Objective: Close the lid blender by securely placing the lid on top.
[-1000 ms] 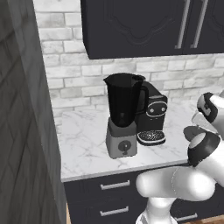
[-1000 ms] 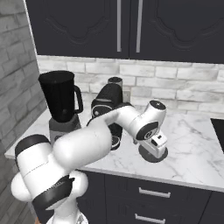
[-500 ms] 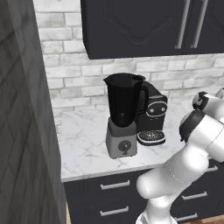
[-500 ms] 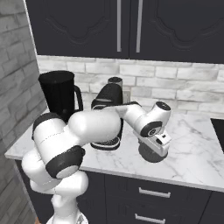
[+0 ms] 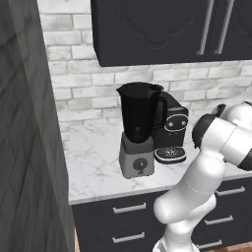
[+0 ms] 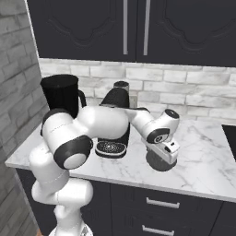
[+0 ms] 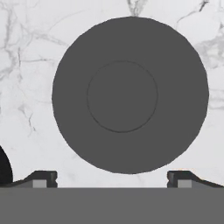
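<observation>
The lid (image 7: 130, 94) lies flat on the marble desk (image 6: 207, 161), right of the coffee machine (image 6: 114, 115), well apart from the blender (image 5: 140, 129); the gripper (image 7: 112, 178) hangs above it, spread wide, grasping nothing; probably light, rigid, smooth; pinch across the rim.

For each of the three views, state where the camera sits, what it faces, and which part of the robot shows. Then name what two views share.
Left base view: behind the arm to its left, facing the blender and coffee machine on the marble counter; the white arm rises at lower right.
Right base view: behind the arm to its right, facing the same counter; the arm reaches down over the lid.
Hand view: on the hand, looking straight down at the lid; the gripper fingertips stand wide apart.
Shared: both base views show the blender and coffee machine.
</observation>
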Controlling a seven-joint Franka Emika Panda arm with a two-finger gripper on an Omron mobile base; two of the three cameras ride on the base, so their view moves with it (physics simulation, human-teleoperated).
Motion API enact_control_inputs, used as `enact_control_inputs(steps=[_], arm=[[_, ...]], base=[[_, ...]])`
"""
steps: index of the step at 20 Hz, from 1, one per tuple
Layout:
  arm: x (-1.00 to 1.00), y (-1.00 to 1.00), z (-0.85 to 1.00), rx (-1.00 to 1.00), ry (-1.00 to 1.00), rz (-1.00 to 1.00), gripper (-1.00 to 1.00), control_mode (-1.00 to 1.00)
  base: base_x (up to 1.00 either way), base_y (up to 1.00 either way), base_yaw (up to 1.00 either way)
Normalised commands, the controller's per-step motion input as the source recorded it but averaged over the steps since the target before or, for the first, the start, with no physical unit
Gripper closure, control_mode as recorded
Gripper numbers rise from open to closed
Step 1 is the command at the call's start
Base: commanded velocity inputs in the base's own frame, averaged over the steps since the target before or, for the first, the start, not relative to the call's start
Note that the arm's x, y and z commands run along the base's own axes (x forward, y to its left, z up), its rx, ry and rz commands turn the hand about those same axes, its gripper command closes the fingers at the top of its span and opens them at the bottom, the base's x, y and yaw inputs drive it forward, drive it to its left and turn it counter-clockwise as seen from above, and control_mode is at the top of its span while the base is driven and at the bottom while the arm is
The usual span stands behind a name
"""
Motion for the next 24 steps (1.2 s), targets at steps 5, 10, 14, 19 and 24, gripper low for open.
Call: enact_control_inputs(steps=[5, 10, 14, 19, 24], arm=[[0.24, -0.08, -0.15, 0.0, 0.0, 0.0, -1.0, -1.0], [0.15, -0.13, -0.15, 0.0, 0.0, -0.01, -1.0, -1.0], [0.14, -0.09, -0.32, 0.0, 0.0, 0.0, -1.0, -1.0], [0.14, -0.11, -0.19, 0.0, 0.0, 0.0, -1.0, -1.0], [0.34, 0.0, -0.13, 0.0, 0.0, 0.0, -1.0, -1.0]], base=[[0.0, 0.0, 0.0], [0.0, 0.0, 0.0], [0.0, 0.0, 0.0], [0.0, 0.0, 0.0], [0.0, 0.0, 0.0]])
